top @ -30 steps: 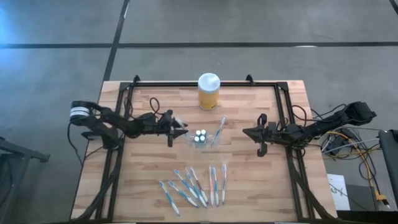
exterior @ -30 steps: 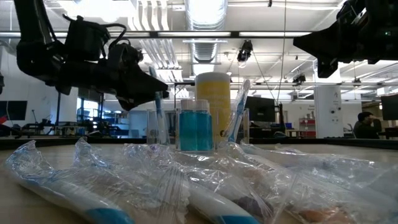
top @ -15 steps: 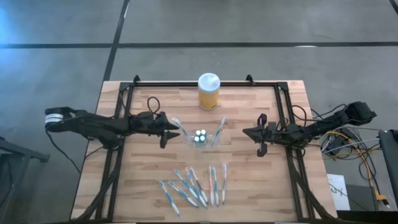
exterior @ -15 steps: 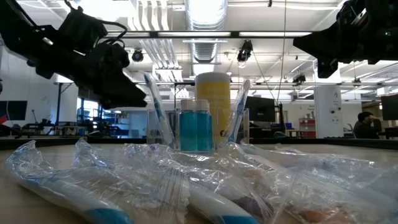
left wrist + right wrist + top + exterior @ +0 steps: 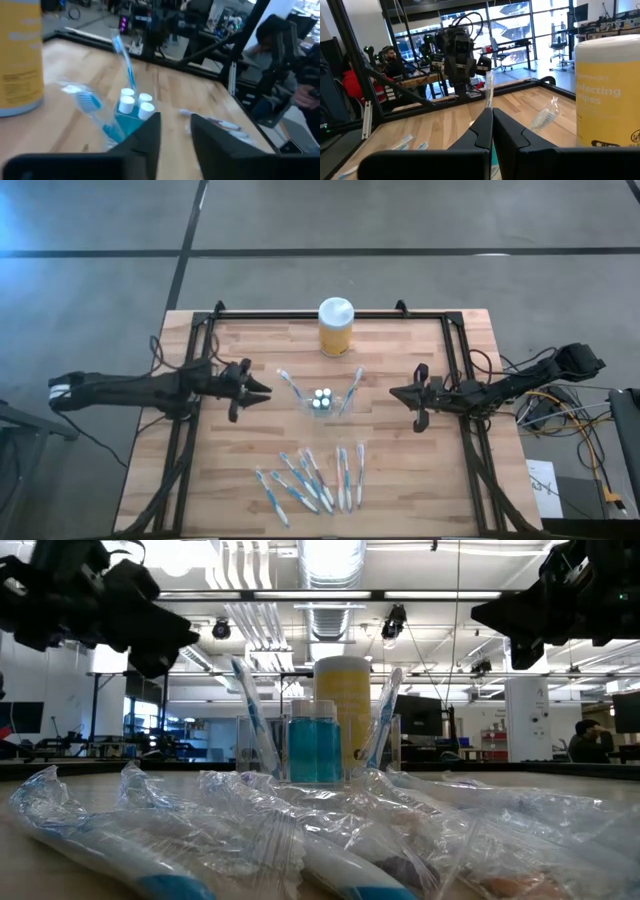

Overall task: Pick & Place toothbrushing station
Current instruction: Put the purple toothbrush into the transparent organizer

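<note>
The clear holder [image 5: 322, 401] stands mid-table with white-capped tubes [image 5: 321, 396] inside; it also shows in the left wrist view [image 5: 127, 120]. One blue-and-white toothbrush [image 5: 289, 384] leans out of it toward the table's left, another [image 5: 353, 388] toward the right. My left gripper [image 5: 262, 391] is open and empty, left of the holder and above the table [image 5: 175, 135]. My right gripper [image 5: 397, 392] is shut and empty, hovering right of the holder [image 5: 492, 120].
A yellow jar with a white lid [image 5: 335, 327] stands behind the holder. Several wrapped toothbrushes [image 5: 312, 479] lie near the table's front edge and fill the foreground of the low view [image 5: 300, 830]. A black frame [image 5: 320, 314] borders the table. People sit in the room beyond.
My left gripper has drawn back from the holder toward the table's left edge and risen a little. The left toothbrush, which stood nearly upright at the gripper, now leans leftward in the holder, free of the gripper.
</note>
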### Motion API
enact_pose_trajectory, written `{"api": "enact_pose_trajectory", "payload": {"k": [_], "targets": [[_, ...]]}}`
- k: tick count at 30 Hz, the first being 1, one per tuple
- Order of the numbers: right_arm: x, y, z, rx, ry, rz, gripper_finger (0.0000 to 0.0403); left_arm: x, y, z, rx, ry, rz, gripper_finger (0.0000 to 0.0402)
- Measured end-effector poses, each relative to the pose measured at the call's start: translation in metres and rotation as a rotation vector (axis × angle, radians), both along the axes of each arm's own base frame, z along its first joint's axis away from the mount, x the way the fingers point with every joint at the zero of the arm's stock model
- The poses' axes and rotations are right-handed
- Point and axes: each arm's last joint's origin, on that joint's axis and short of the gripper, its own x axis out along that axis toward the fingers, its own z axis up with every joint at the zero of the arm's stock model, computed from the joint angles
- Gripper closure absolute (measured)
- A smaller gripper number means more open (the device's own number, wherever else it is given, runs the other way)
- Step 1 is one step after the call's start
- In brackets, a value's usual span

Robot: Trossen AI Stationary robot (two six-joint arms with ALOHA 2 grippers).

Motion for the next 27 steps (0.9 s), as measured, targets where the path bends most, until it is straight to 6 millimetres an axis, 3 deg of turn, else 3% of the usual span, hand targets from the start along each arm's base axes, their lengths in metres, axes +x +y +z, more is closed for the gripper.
{"api": "enact_pose_trajectory", "payload": {"k": [5, 10, 20, 27], "targets": [[0.000, 0.000, 0.000, -0.001, 0.004, 0.000, 0.0394, -0.013, -0.002, -0.005, 0.035, -0.058, 0.027, 0.0389], [0.000, 0.000, -0.007, -0.010, 0.071, 0.001, 0.0394, -0.020, -0.002, -0.013, 0.039, -0.067, 0.033, 0.0396], [0.002, 0.001, -0.008, 0.237, 0.058, 0.036, 0.0394, -0.026, -0.004, -0.019, 0.090, -0.043, 0.029, 0.0398], [0.023, 0.017, 0.025, 0.332, 0.179, 0.115, 0.0394, -0.029, -0.004, -0.017, 0.105, -0.076, 0.029, 0.0393]]}}
